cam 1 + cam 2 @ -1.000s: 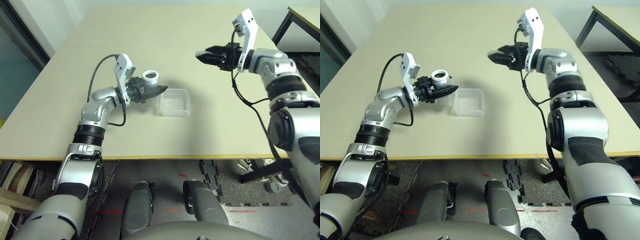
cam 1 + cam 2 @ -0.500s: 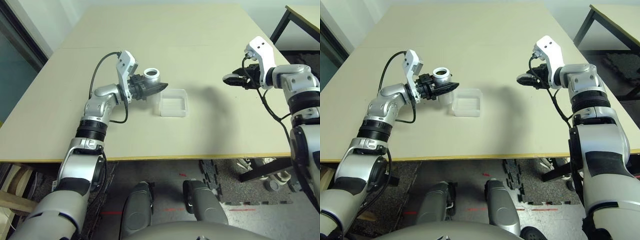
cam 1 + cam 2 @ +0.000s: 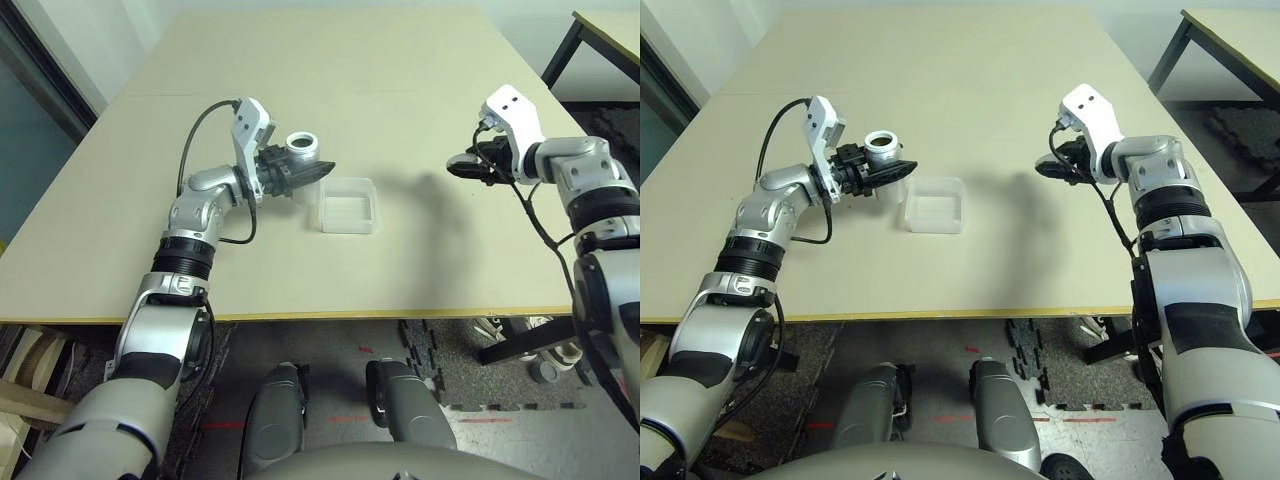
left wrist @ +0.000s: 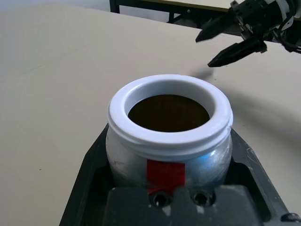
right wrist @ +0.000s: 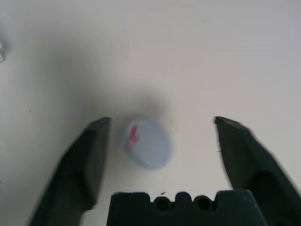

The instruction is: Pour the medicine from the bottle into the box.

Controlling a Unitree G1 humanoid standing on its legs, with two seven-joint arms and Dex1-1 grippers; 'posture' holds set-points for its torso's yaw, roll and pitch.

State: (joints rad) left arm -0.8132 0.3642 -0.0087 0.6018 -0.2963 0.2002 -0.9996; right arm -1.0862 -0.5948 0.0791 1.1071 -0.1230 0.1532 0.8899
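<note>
1 uncapped bottle [image 4: 169,136], upright beside box [image 3: 348,205]

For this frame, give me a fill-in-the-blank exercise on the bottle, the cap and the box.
1. The left hand holds the bottle with its mouth facing ____.
2. The bottle's cap is ____.
3. The grey cap lies between the right hand's ____ fingers.
4. The clear box sits on the ____.

Missing: up; off; open; table

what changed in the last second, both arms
The right gripper came down from high over the table toward its right side, opened and let go of the grey cap, which is now between its fingers. The left gripper stayed shut on the upright bottle beside the box.
</note>
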